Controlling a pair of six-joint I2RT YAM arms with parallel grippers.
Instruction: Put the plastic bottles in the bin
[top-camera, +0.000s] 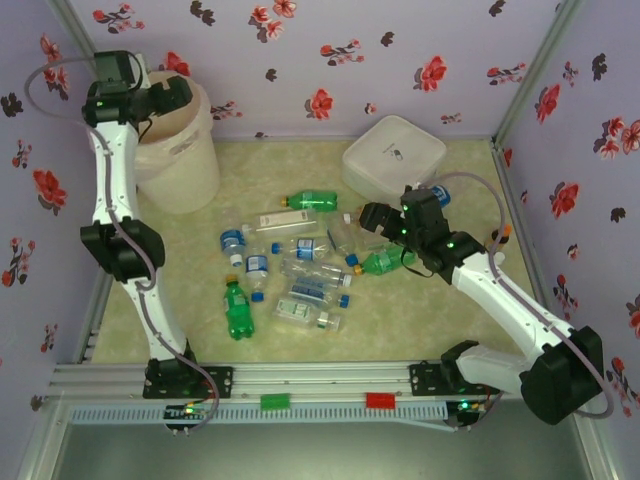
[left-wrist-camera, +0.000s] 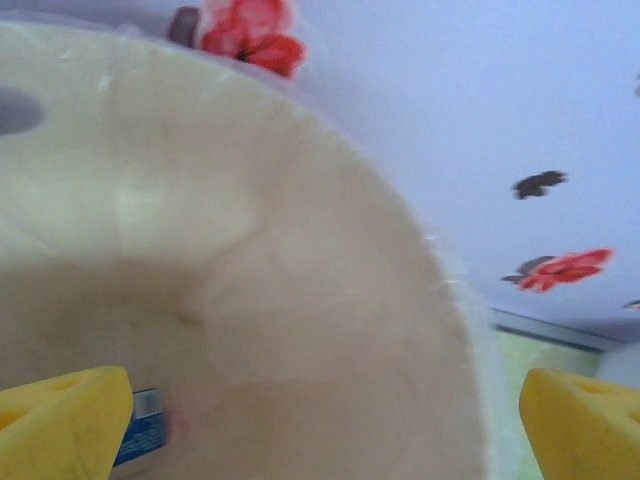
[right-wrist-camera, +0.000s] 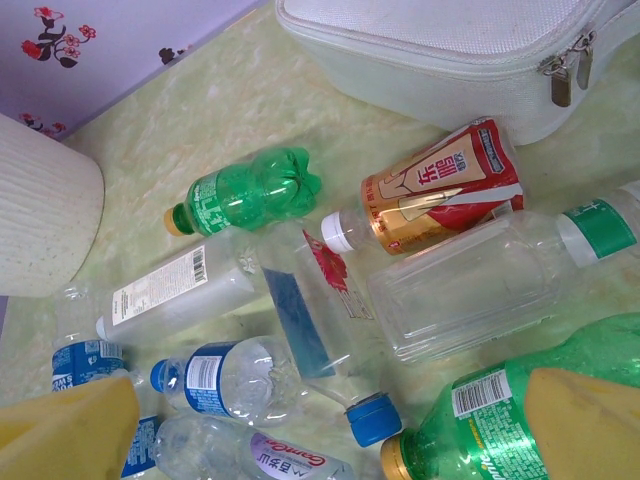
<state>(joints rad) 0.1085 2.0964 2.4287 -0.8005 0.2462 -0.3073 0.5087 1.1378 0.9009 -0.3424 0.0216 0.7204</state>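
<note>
Top external shows the left claw (top-camera: 172, 95) spread wide and empty above the bin (top-camera: 190, 165) at the far left corner of the worktop (top-camera: 260, 180). The right claw (top-camera: 375, 222), also wide, hovers over the plastic bottles (top-camera: 290, 270) scattered at its middle.

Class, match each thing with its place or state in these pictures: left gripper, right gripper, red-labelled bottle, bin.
Things:
A. left gripper
B. right gripper
C. red-labelled bottle
D. bin

Places or states:
1. stands in the far left corner
2. open over the bottle pile
3. lies on its side beside the white zip case
4. open above the bin's mouth

Pairs: A-4, B-2, C-3, D-1.
</note>
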